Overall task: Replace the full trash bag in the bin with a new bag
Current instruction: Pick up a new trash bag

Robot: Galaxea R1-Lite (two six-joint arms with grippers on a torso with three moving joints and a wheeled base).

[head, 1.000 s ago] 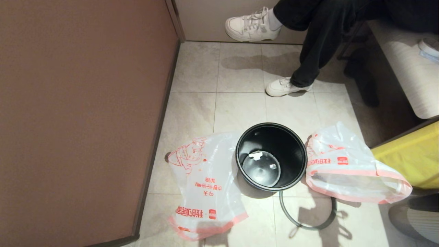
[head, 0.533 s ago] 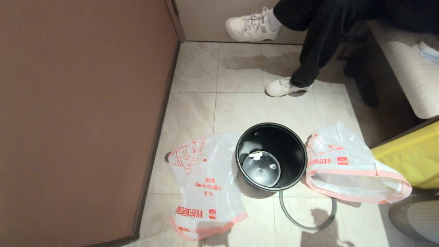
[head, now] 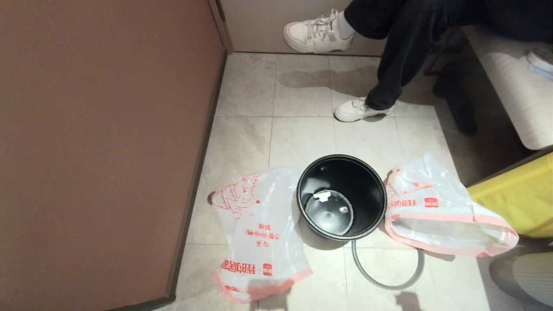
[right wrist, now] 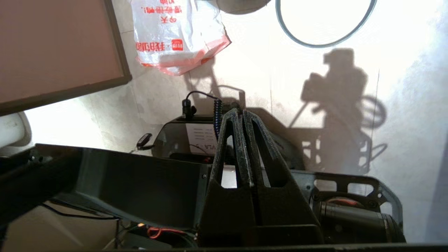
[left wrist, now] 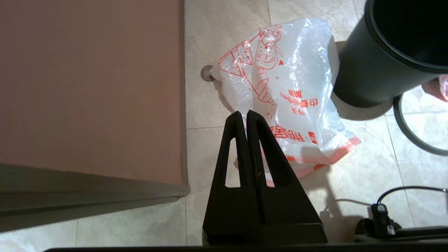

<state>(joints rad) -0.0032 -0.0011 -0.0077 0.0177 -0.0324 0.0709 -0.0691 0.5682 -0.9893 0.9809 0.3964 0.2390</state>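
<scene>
The floor (head: 302, 86) is pale beige tile with thin grout lines, and a tall brown panel (head: 99, 151) closes off the left side. In the middle stands the bin (head: 341, 196), black and glossy inside, unlined, with a couple of white scraps at its bottom. Its grey ring (head: 386, 270) lies loose on the tiles just in front of it. On the bin's left the new bag (head: 259, 233) lies limp and flat, its red cartoon figure toward the far end and its pink hem nearest the robot. On the right the full trash bag (head: 440, 216) lies bulky on its side, touching the bin's wall, next to a yellow container (head: 518, 196). Beyond them someone sits in black trousers and white sneakers (head: 358, 110).

The left tool (left wrist: 246, 113) hangs above the new bag's hem end, fingers pressed together on nothing. The right tool (right wrist: 241, 112) is held over the robot's own base, also closed and empty.
</scene>
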